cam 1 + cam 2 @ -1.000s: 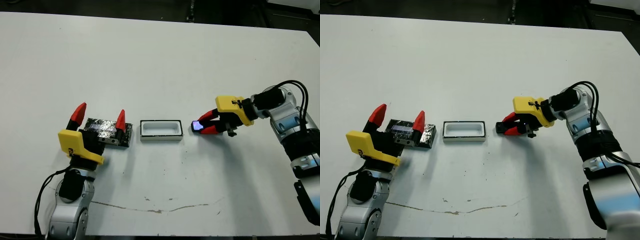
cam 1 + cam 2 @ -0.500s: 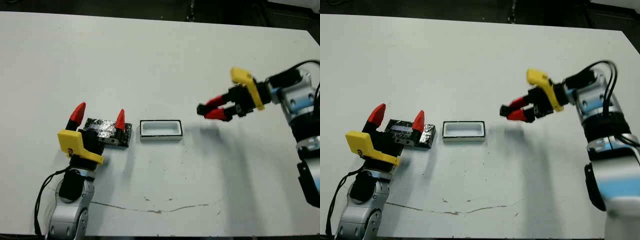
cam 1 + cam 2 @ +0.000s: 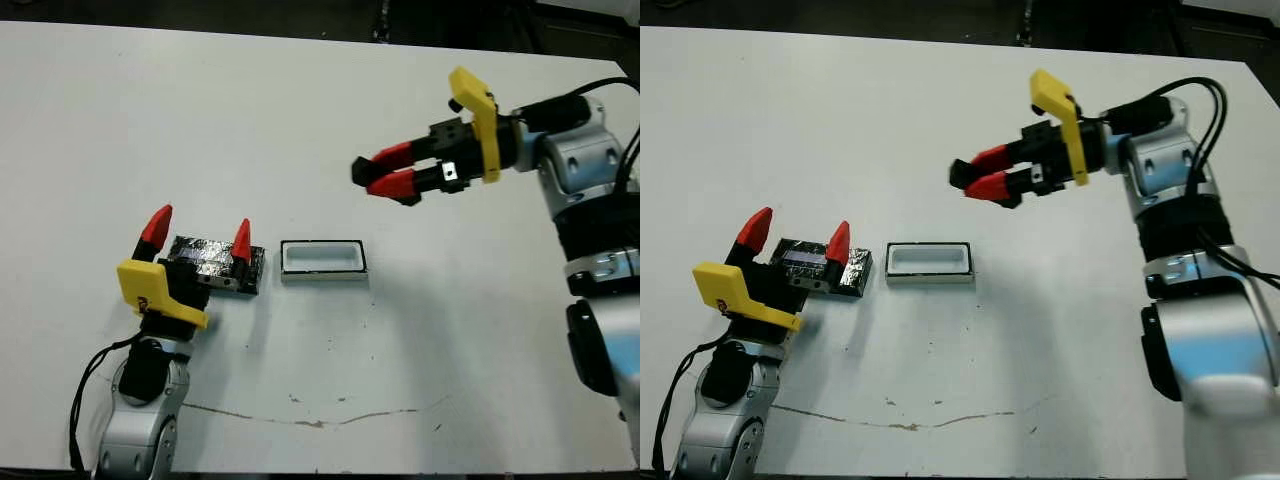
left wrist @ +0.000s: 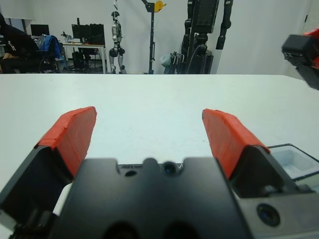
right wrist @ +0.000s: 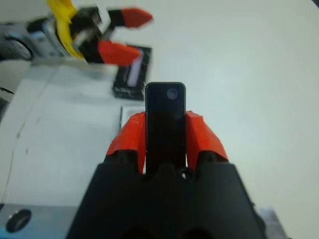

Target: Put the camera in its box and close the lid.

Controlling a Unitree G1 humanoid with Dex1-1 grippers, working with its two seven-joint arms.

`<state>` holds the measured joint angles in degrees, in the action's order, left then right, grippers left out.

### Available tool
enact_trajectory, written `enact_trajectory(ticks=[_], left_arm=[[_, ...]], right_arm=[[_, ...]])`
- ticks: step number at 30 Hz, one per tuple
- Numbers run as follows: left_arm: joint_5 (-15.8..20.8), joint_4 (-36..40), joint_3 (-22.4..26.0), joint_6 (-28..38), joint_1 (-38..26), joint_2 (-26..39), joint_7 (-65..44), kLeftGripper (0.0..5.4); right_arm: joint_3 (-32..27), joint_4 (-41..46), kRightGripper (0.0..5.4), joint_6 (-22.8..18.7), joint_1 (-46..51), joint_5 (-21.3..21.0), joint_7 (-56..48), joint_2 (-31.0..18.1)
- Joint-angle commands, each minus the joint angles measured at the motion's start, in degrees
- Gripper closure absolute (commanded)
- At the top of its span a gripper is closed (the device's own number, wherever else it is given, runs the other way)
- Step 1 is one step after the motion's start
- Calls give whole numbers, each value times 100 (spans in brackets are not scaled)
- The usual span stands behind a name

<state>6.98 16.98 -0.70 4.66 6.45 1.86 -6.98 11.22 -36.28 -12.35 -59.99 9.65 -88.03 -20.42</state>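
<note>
My right gripper (image 3: 374, 172) is shut on the camera (image 3: 359, 170), a slim black bar held in the air above the table, beyond and slightly right of the box. In the right wrist view the camera (image 5: 165, 119) stands upright between the red fingers (image 5: 131, 137). The white-rimmed box (image 3: 322, 276) sits open on the table with nothing in it. To its left lies the shiny black lid (image 3: 207, 257). My left gripper (image 3: 200, 232) is open at the lid's near side, one finger at each end of it, holding nothing.
A thin dark scratch line (image 3: 310, 417) runs across the table near its front edge. The table's far edge (image 3: 300, 35) borders a dark floor. Beyond the table, the left wrist view shows a seated person (image 4: 15, 45) and equipment stands (image 4: 202, 30).
My right gripper has lifted the camera off the table right of the box and carried it up and leftward, beyond the box. The left gripper, lid and box have not moved.
</note>
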Motion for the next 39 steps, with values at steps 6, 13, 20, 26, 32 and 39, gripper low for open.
enact_trajectory(ticks=[6, 13, 20, 26, 32, 39], left_arm=[[1, -35, 11, -62, 14, 27, 8, 0], [-25, -123, 17, 6, -29, 29, 7, 0], [-15, -98, 9, -40, -14, 18, 10, 0], [-48, -84, 3, -27, 7, 9, 33, 0], [-30, -67, 4, -51, 15, 12, 20, 0], [-20, -99, -1, -26, 9, 11, 2, 0]], right_arm=[[147, -57, 372, 47, 185, 94, 35, 478], [376, -105, 372, -8, 229, 6, -8, 640], [506, -63, 372, 36, 361, -24, 15, 668], [511, 25, 372, 64, 479, -44, 75, 647], [499, -115, 372, 120, 573, -44, 63, 674], [536, -163, 372, 233, 665, -109, 209, 714]])
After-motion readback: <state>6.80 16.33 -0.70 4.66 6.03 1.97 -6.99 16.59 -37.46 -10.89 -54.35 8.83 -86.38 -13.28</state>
